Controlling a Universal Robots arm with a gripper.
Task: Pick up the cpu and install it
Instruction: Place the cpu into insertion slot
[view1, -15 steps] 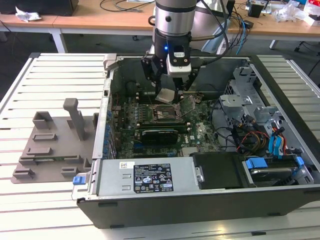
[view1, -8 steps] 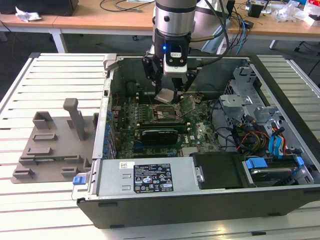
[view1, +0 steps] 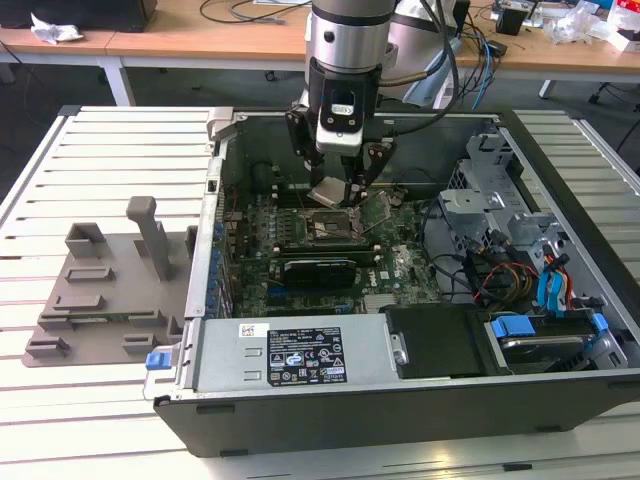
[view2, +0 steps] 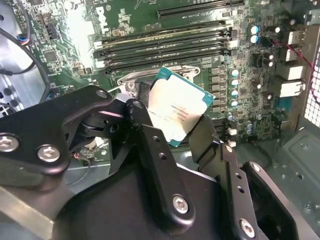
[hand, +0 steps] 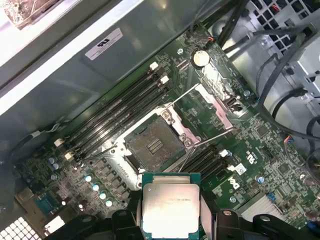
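My gripper (view1: 341, 189) is shut on the cpu (view1: 329, 190), a thin square chip with a silvery top and green rim. It hangs inside the open computer case, a short way above the motherboard (view1: 400, 265). In the first wrist view the cpu (hand: 171, 205) sits flat between the black fingers (hand: 124, 220), just beside the open socket (hand: 154, 145) with its raised metal frame. In the second wrist view the cpu (view2: 176, 110) is tilted, pinched at its two edges by the fingers (view2: 141, 120), over the socket area (view2: 131, 80).
The socket's hinged cover (hand: 216, 102) stands open to one side. Memory slots (hand: 117, 112) flank the socket. A gray plastic tray (view1: 110, 285) lies on the slatted table at the exterior view's left. Cables and drive cages (view1: 520, 250) fill the case on the exterior view's right.
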